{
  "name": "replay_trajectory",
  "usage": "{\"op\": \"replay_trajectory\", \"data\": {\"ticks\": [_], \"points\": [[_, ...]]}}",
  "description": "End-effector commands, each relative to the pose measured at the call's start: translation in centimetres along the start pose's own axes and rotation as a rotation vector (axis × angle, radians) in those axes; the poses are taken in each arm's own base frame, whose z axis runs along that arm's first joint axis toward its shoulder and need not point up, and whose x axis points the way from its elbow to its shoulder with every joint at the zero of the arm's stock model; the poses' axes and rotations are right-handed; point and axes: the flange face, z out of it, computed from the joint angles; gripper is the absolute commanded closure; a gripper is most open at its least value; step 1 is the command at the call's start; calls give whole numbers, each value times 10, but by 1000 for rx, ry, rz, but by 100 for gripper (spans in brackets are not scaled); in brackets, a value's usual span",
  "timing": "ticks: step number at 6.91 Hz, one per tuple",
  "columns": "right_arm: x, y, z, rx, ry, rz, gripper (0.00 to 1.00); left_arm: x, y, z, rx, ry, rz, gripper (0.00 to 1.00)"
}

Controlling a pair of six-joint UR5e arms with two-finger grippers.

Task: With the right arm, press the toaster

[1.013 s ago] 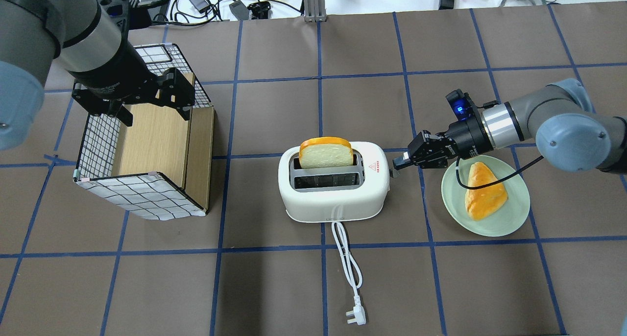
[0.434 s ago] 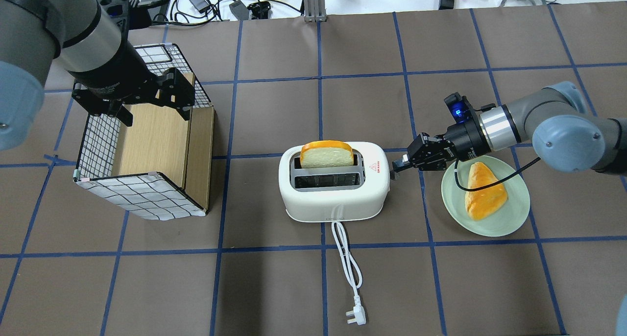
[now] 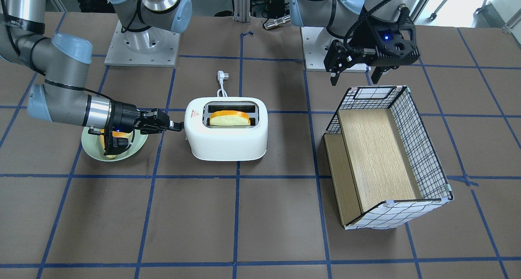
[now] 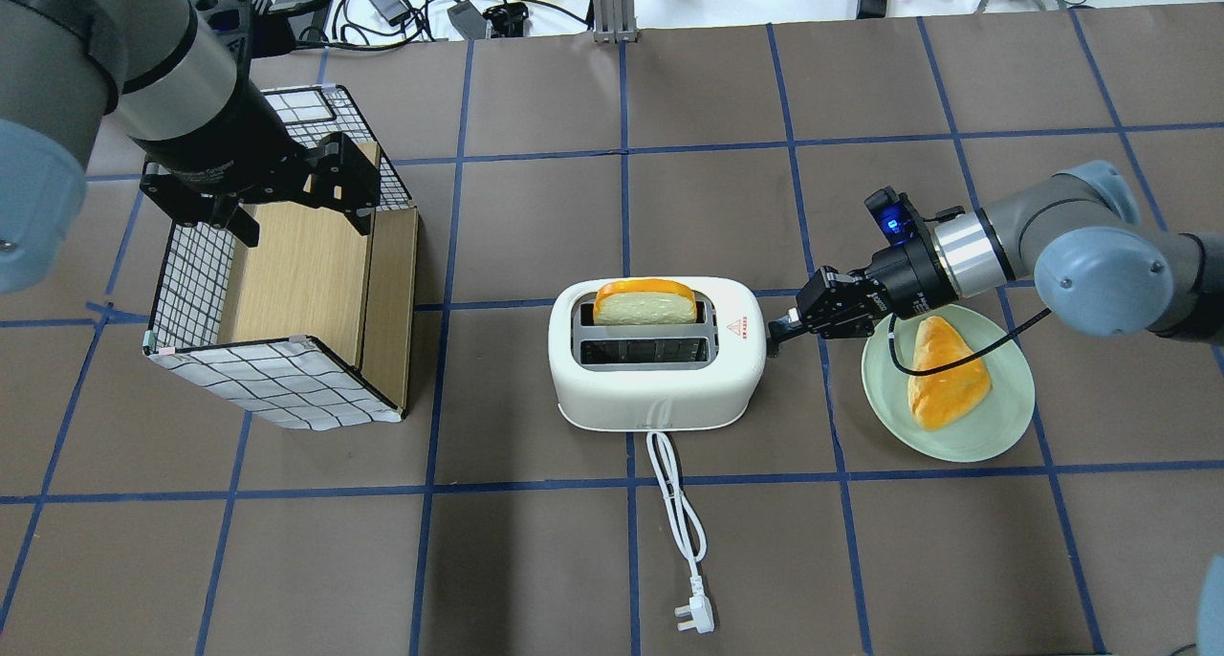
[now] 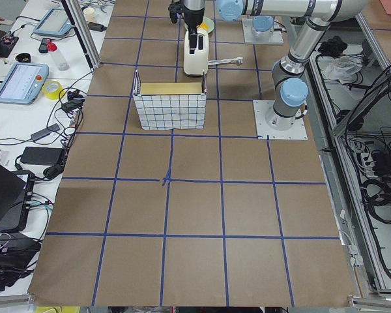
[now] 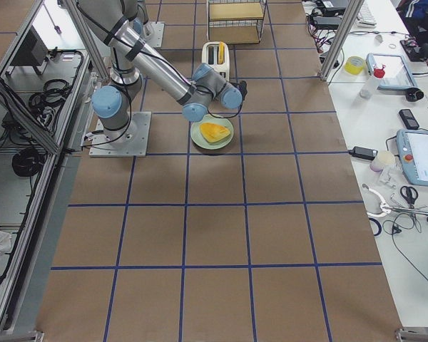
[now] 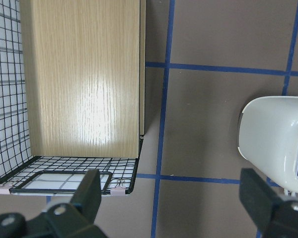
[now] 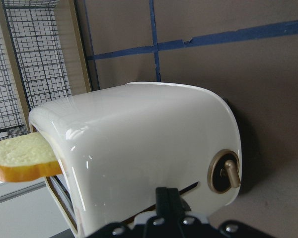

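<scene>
Two right fingers (image 4: 782, 328), together, meet the toaster (image 4: 660, 393) end; only the wrist view shows its dial (image 8: 224, 171).

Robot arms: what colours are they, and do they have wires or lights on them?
The right arm and left arm are round silver-grey tubes with light-blue joint caps. The right gripper and left gripper are black and two-fingered, each with a small blue light. The right arm carries a thin black cable loop; the left has a ribbed black cable chain.
</scene>
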Motion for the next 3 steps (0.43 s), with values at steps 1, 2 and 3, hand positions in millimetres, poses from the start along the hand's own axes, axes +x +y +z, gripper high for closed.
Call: {"op": "replay_trajectory", "data": {"ticks": [1, 2, 3], "points": [[4, 0, 2, -8, 10, 4, 100, 0, 0, 0, 0, 0, 0, 0], [6, -1, 2, -11, 10, 4, 100, 0, 0, 0, 0, 0, 0, 0], [6, -2, 2, -11, 10, 4, 100, 0, 0, 0, 0, 0, 0, 0]]}}
